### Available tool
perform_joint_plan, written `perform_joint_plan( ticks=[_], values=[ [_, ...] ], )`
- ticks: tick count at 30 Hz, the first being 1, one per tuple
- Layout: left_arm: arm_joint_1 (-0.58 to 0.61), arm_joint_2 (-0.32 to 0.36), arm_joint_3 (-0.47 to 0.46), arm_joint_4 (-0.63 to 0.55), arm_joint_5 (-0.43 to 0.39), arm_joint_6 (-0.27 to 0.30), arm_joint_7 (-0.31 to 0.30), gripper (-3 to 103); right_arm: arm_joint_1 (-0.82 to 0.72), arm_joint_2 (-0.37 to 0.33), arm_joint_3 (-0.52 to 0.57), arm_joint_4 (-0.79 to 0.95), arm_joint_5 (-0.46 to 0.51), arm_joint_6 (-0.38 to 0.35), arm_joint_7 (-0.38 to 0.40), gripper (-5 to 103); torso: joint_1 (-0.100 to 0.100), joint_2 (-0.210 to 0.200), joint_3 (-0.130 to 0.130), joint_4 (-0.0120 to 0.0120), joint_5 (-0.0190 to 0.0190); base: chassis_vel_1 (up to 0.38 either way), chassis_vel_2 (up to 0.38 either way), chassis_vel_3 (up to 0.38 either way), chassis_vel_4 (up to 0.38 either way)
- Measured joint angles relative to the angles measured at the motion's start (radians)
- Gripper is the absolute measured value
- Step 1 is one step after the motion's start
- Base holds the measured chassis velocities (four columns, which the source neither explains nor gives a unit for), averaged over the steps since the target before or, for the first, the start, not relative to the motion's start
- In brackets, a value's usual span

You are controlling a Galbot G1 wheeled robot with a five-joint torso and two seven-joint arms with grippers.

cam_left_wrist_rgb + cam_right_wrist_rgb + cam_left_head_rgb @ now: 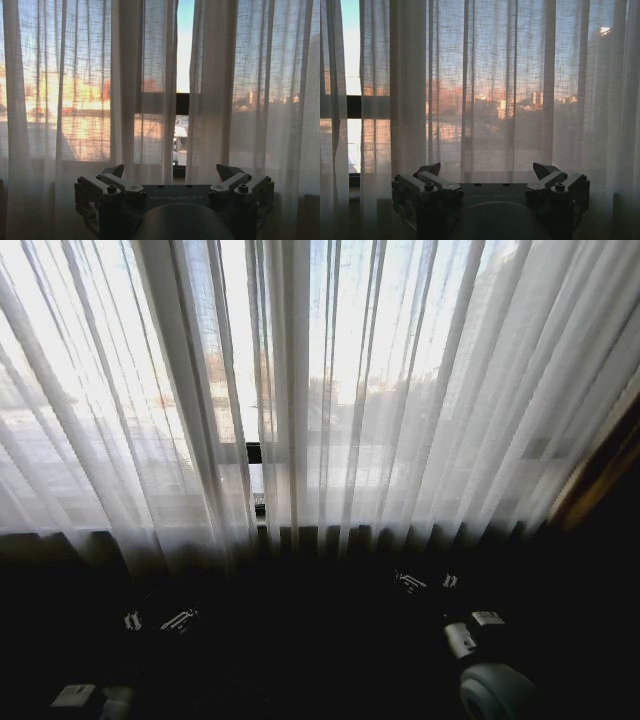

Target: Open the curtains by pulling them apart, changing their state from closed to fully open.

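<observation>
Two sheer white pleated curtains hang before a bright window. The left curtain panel (pixel 120 420) and the right curtain panel (pixel 430 410) nearly meet, leaving a narrow slit near the middle. In the head view my left gripper (pixel 160 620) sits low in shadow below the left panel, and my right gripper (pixel 425 582) sits below the right panel. The left gripper (pixel 171 172) is open and faces the slit, with the left panel (pixel 135 75) and the right panel (pixel 215 75) on either side. The right gripper (pixel 486 170) is open before the right panel (pixel 490 75). Neither touches the fabric.
A black window frame bar (pixel 253 452) shows through the slit. A dark low ledge (pixel 300 550) runs under the curtain hems. A brown wooden edge (pixel 600 475) stands at the far right. My right arm's round joint (pixel 495 690) is at the bottom.
</observation>
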Motion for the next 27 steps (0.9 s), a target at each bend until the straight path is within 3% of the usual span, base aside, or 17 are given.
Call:
perform_joint_plan(
  ticks=[3, 8, 9, 19, 27],
  values=[
    [-0.017, -0.04, 0.072, 0.045, 0.088, -0.01, -0.05, 100, -0.038, 0.053, 0.001, -0.03, -0.091, 0.047, -0.011, 100, 0.0, 0.0, 0.0, 0.0001, -0.0006, 0.0, 0.0, 0.0, 0.0],
    [-0.023, -0.046, 0.092, 0.048, 0.113, -0.038, -0.038, 100, -0.09, 0.137, -0.001, -0.078, -0.226, 0.112, -0.028, 100, 0.0, 0.0, 0.0, -0.0004, -0.0006, 0.0, 0.0, 0.0, 0.0],
    [-0.021, -0.045, 0.092, 0.042, 0.115, -0.039, -0.031, 100, -0.086, 0.16, -0.021, -0.093, -0.239, 0.112, -0.037, 100, 0.0, 0.0, 0.0, -0.0003, 0.0008, 0.0, 0.0, 0.0, 0.0],
    [-0.001, -0.029, 0.08, -0.023, 0.112, -0.022, -0.015, 100, 0.0, 0.153, -0.046, -0.099, -0.202, 0.079, -0.038, 100, 0.0, 0.0, 0.0, 0.0001, 0.0001, 0.0, 0.0, 0.0, 0.0],
    [0.012, -0.025, 0.067, -0.052, 0.108, -0.01, -0.015, 100, 0.037, 0.112, -0.043, -0.026, -0.174, -0.008, -0.022, 100, 0.0, 0.0, 0.0, 0.0, 0.0001, 0.0, 0.0, 0.0, 0.0]
  ],
)
